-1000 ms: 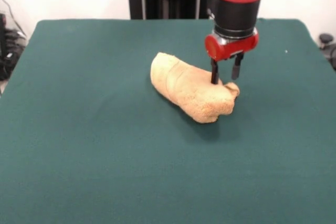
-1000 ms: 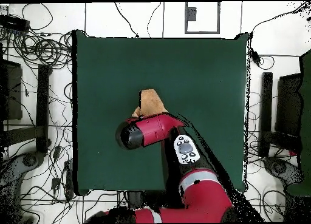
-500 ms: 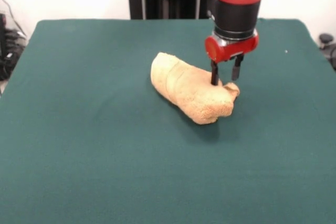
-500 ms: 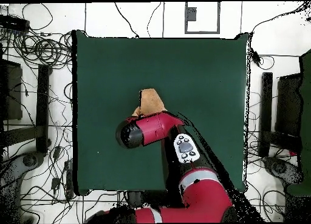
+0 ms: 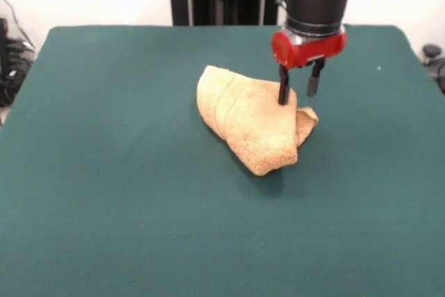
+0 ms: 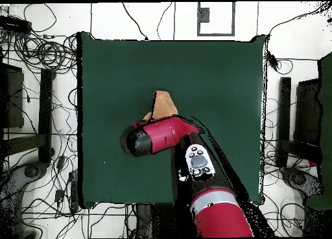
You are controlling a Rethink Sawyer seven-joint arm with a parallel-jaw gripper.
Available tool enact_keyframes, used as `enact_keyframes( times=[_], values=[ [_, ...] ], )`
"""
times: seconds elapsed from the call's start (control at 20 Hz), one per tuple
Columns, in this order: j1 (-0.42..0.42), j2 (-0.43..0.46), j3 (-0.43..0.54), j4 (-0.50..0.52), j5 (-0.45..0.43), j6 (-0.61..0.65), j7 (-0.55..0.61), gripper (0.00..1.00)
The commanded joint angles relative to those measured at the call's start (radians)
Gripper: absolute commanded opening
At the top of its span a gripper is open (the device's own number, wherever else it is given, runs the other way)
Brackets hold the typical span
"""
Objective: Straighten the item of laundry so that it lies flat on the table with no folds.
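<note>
The gripper (image 5: 297, 92) has risen a little since the earlier frame, and the towel (image 5: 247, 119) has changed shape: its far edge now stands higher and the bundle looks taller and more drawn out, its low end nearer the camera. The jaws are spread wide, the two dark fingers (image 5: 284, 90) apart with a clear gap between them. One finger sits against the upper far edge of the towel, though the front view does not show the contact plainly; the other hangs free just above a small flap at the towel's side. The towel lies crumpled and folded near the middle of the counter (image 5: 104, 172), still bunched, not flat. From overhead the arm (image 6: 159, 136) covers most of the towel (image 6: 163, 103), leaving only one tan end showing beyond it on the counter (image 6: 220, 74)
</note>
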Motion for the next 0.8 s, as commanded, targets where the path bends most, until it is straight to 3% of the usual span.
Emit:
enact_keyframes(
  times=[0.05, 0.55, 0.8],
  values=[
    [0.006, -0.016, 0.137, 0.023, 0.032, 0.087, -0.019, 1.00],
    [-0.070, 0.025, 0.234, 0.068, 0.011, 0.009, -0.038, 1.00],
    [-0.070, 0.042, 0.236, 0.060, -0.015, 0.034, -0.046, 1.00]
  ],
)
